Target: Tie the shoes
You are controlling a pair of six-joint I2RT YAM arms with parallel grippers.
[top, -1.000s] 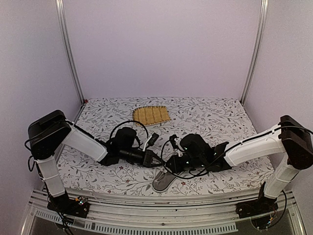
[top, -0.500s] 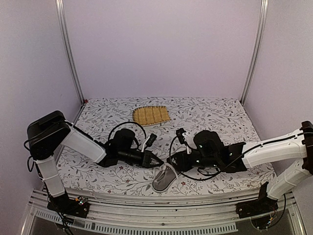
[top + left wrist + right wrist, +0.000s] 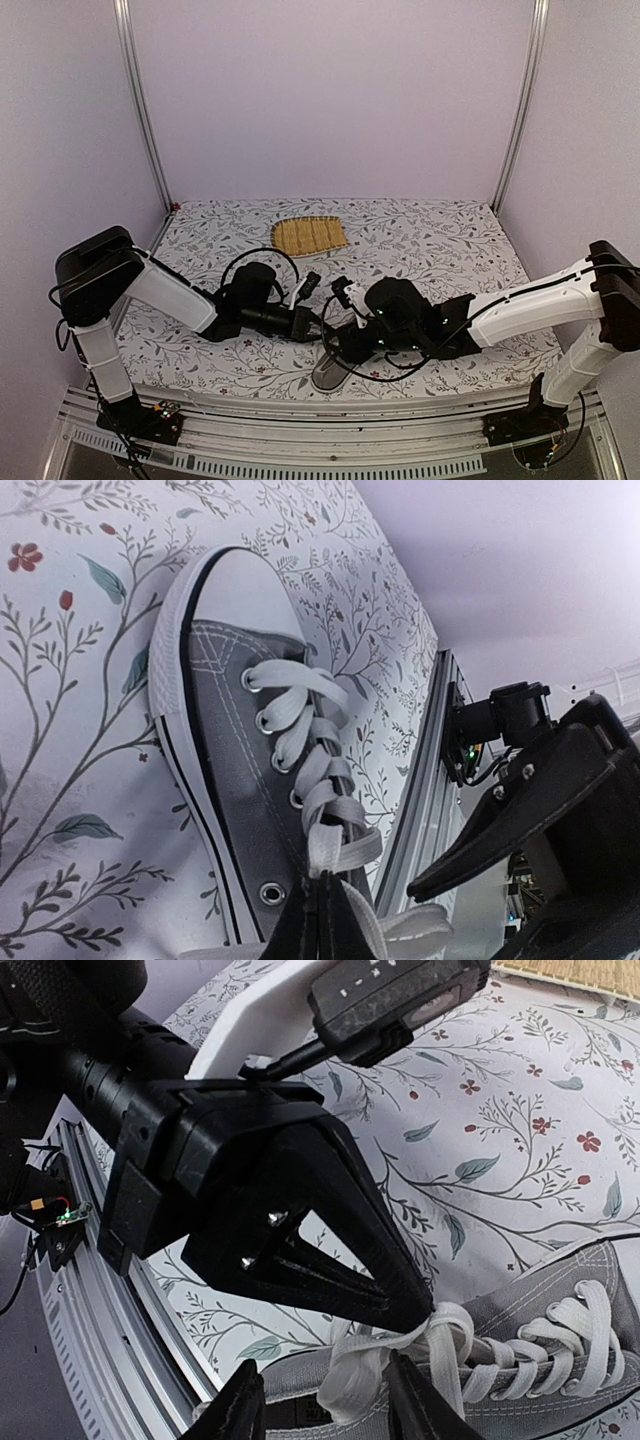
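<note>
One light sneaker [image 3: 225, 740], floppy laces [image 3: 315, 780]: left gripper [image 3: 422, 1308] pinched on a lace, right gripper [image 3: 330, 1405] parted; I'd grab lace near the eyelets [image 3: 271, 891].

Soft, even lilac light; faint shadows; right tool [image 3: 325, 1388] near lens, slightly blurred.

Lab enclosure: aluminium frame [image 3: 144, 105], plain walls [image 3: 330, 90]
</note>
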